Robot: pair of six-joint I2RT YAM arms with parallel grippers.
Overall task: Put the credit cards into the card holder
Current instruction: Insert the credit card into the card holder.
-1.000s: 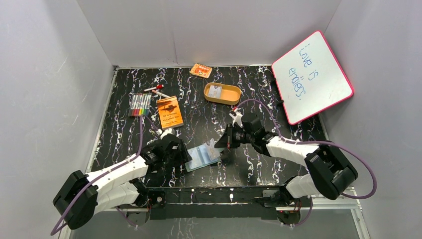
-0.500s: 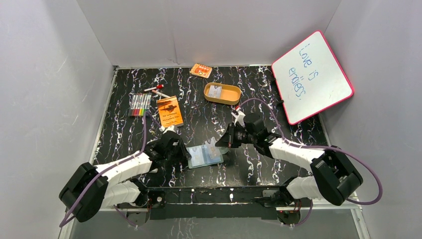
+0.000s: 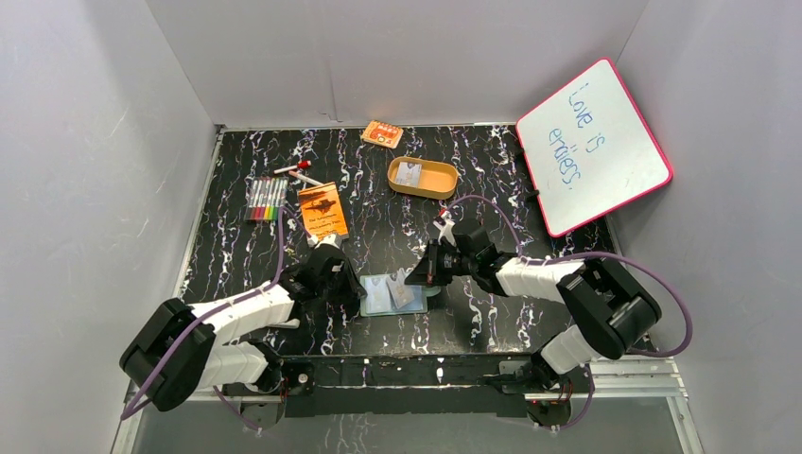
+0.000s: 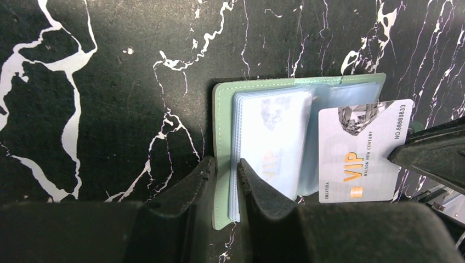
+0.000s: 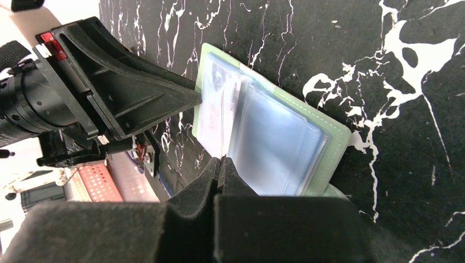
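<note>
**Card at the pocket: hold the wallet firm, feed it in square**

The credit card point(image 4: 356, 150), pale with gold "VIP" lettering, lies over the right half of the open card holder point(image 4: 222, 137), overlapping the clear plastic pockets point(image 4: 274, 131). Whether its edge has entered a sleeve I cannot tell. The right end effector point(image 5: 222, 164) is clamped on the middle of the card's outer edge, its fingers pressed together on the thin plastic. The left end effector point(image 4: 226, 167) is pinched on the holder's left side, with the green cover and the stack of pockets between its fingers. The holder rests on the black marbled counter point(image 3: 378, 213) near the front edge, between the two arms.

The step in hand looks like feeding this card into a sleeve. The left grip should be firm enough that the holder cannot skid. The card wants a shallow tilt, its leading edge square to the pocket mouth, and a push along its own plane. Held by the middle of one edge, it may pivot if it catches, so ease it in slowly.

A second card point(image 3: 409, 172) waits in the tan tray point(image 3: 444, 189), well apart at the back.
</note>
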